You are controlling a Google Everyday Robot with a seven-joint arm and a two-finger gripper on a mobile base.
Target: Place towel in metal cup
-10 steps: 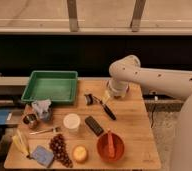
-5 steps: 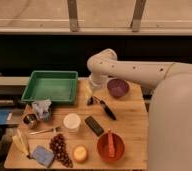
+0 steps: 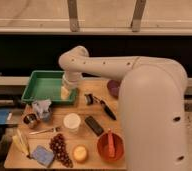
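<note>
At frame centre-left, the gripper point(image 3: 66, 93) overlaps the green tray's point(image 3: 39, 80) right edge, partly masked by the arm point(image 3: 106, 66); its fingers are apart.

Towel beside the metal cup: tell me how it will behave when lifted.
The towel lies crumpled in soft folds, so it will probably droop limply when pinched. It looks light, so a push would likely slide or bunch it rather than tip it. The gripper hangs over the green tray, apart from the towel.

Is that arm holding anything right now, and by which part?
Cannot be told. The hand is over one end of the tray; the towel lies apart by the cup, untouched.
</note>
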